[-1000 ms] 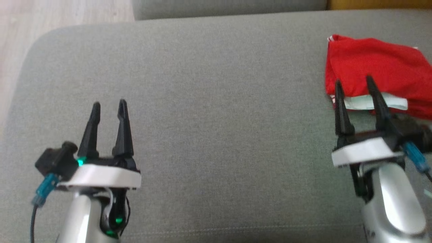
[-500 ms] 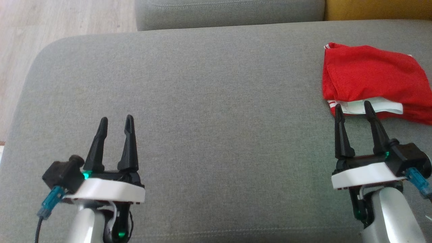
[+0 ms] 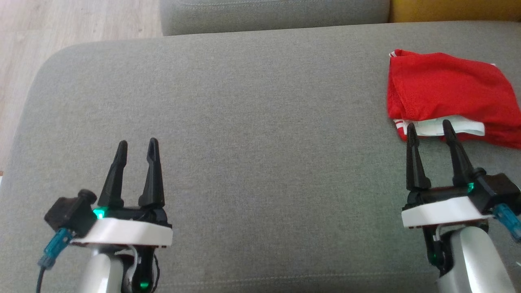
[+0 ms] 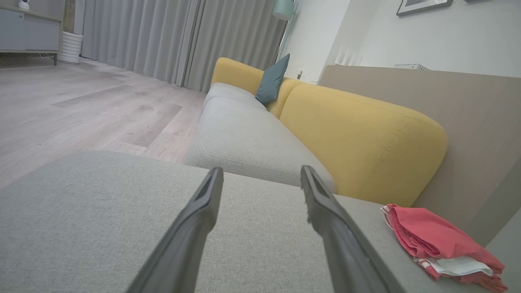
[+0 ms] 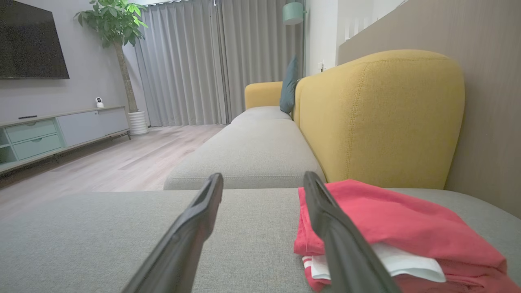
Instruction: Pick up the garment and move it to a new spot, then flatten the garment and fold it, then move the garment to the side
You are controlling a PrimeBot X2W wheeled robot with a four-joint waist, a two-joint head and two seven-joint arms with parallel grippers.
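Red knit fabric, a folded garment (image 3: 447, 93) with a white layer (image 3: 469, 127) at its near edge, lies at two o'clock on the grey woven sofa cushion (image 3: 260, 122), apparently set aside as the task asks. The right tool (image 3: 428, 125) hovers just before it, fingers spread and empty; the left tool (image 3: 136, 142), at eight o'clock, gapes empty too.

left hand (image 3: 137, 141), right hand (image 3: 428, 123): black tapered fingers (image 3: 154, 175), white wrist plates (image 3: 122, 232), silver forearms (image 3: 468, 260), green lights (image 3: 97, 213), blue connectors (image 3: 55, 249)

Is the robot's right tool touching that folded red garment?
Cannot tell. Head view: the right tool overlaps the red garment at its tips; its height is unclear.
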